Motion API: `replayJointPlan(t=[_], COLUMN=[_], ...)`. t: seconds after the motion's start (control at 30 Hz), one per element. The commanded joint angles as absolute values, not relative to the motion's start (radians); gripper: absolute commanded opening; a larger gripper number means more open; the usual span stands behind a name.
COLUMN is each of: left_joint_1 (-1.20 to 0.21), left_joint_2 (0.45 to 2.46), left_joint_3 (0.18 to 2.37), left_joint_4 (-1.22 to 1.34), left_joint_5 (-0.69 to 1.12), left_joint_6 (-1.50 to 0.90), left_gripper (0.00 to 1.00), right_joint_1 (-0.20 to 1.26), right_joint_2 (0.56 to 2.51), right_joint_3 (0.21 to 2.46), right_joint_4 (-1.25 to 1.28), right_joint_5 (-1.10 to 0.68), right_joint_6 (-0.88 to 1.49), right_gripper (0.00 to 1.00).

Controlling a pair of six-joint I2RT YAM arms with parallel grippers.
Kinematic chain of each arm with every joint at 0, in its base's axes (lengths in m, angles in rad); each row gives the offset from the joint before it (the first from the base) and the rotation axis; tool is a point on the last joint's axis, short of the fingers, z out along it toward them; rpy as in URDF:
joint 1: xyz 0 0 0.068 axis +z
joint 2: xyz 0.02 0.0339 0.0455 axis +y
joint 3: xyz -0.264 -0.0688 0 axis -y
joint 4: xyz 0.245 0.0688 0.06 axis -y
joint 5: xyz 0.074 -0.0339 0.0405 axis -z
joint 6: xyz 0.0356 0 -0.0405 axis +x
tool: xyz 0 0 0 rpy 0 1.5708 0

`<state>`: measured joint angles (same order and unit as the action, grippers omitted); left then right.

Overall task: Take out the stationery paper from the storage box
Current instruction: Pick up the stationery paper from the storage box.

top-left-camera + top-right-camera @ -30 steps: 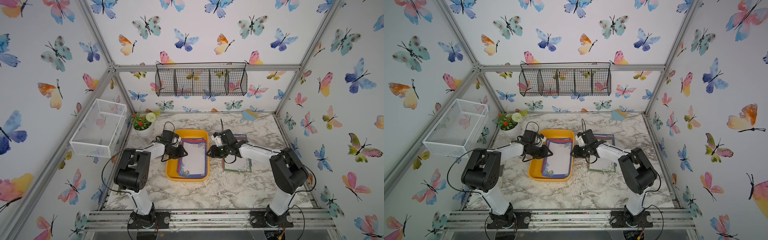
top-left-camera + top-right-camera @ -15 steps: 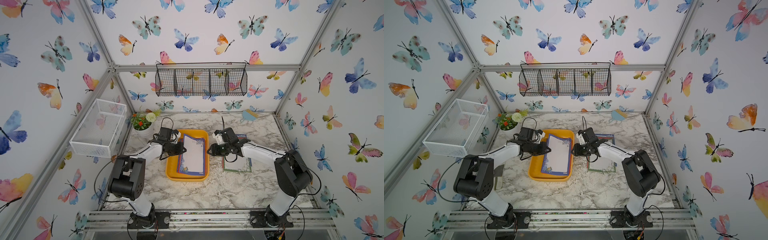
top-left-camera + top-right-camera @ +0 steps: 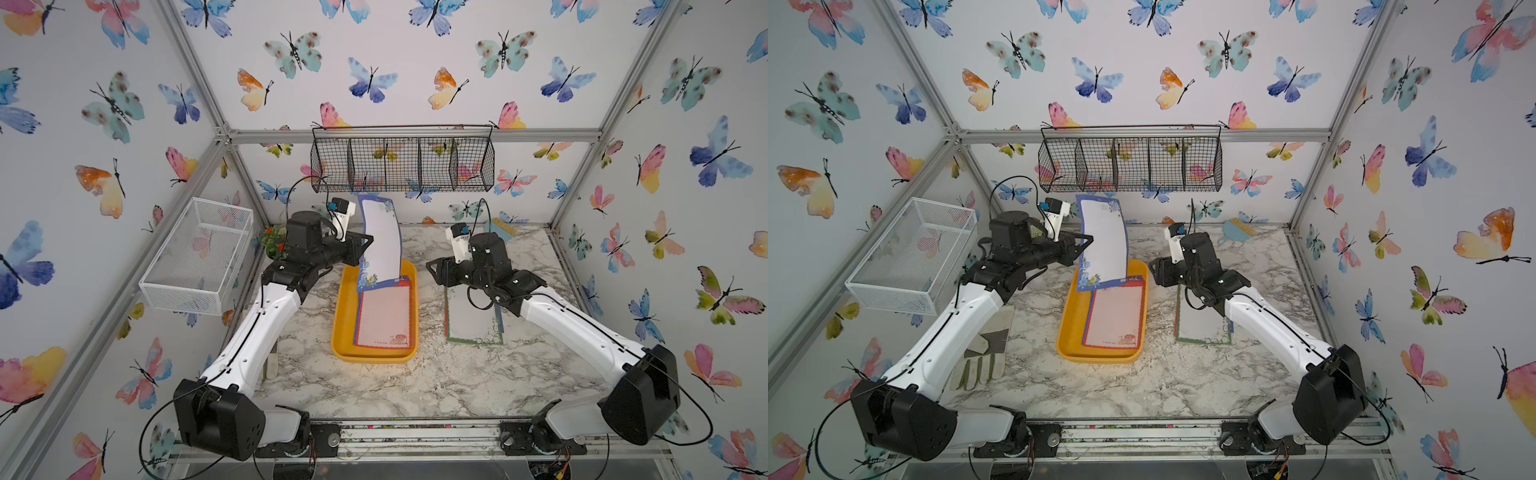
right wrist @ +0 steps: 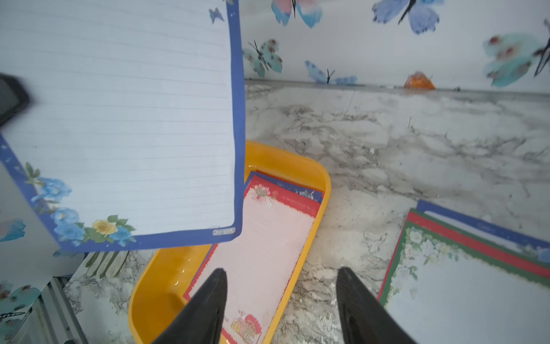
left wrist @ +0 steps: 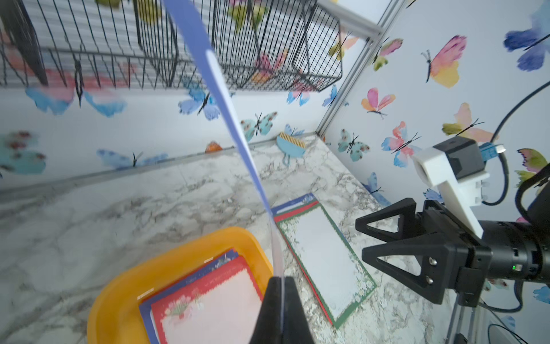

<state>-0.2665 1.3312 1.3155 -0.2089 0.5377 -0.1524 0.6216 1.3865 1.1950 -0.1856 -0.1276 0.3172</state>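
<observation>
**Tabletop** point(image 3: 374, 386): marble. It carries the storage box point(image 3: 374, 356) at centre. Just beside the box, on the robot's right, lies a pile of removed stationery paper point(image 3: 471, 320), with a green-bordered sheet uppermost and red and blue edges showing beneath.

**Progress:** judged partly complete.

**Storage box:** not emptied. A red-bordered sheet point(image 3: 384, 316) lies on top inside, with blue edges under it. How many lie beneath cannot be told.

**Sheet in hand:** one blue floral sheet point(image 3: 382, 241) hangs curved above the box's far end and appears clear of the contents.

**Left tool** point(image 5: 281, 283): clamped tight on that sheet's edge.

**Right tool** point(image 4: 282, 272): jaws apart, holding nothing, between box and pile.

**Outstanding:** lay the raised sheet on the pile, then clear the rest.
</observation>
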Motion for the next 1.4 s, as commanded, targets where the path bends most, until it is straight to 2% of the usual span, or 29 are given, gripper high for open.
replayJointPlan(t=[0.0,0.2,0.47,0.8,1.0,1.17,1.37], left_joint_1=[-0.270,-0.263,-0.228,-0.202,-0.202,-0.195,-0.188], left_joint_2=[1.322,1.312,1.305,1.388,1.383,1.400,1.404], left_joint_3=[1.358,1.394,1.288,1.237,1.203,1.198,1.176], left_joint_4=[-0.071,0.095,0.487,0.928,0.933,0.922,0.923], left_joint_5=[0.576,0.800,0.999,1.159,1.164,1.145,1.124], left_joint_6=[-0.083,-0.093,-0.356,-0.709,-0.709,-0.723,-0.730], left_gripper=[0.00,0.00,0.00,0.00,0.00,0.00,0.00], right_joint_1=[0.623,0.622,0.613,0.550,0.450,0.433,0.433], right_joint_2=[1.295,1.143,1.091,1.182,1.265,1.353,1.440], right_joint_3=[1.135,1.034,1.021,1.112,1.206,1.284,1.307], right_joint_4=[-0.031,0.184,0.287,0.386,0.403,0.434,0.590], right_joint_5=[-0.108,-0.184,-0.260,-0.420,-0.628,-0.860,-0.981], right_joint_6=[0.218,0.114,-0.015,-0.073,0.010,0.093,0.271], right_gripper=[0.67,0.81,0.88,0.87,0.85,0.78,0.68])
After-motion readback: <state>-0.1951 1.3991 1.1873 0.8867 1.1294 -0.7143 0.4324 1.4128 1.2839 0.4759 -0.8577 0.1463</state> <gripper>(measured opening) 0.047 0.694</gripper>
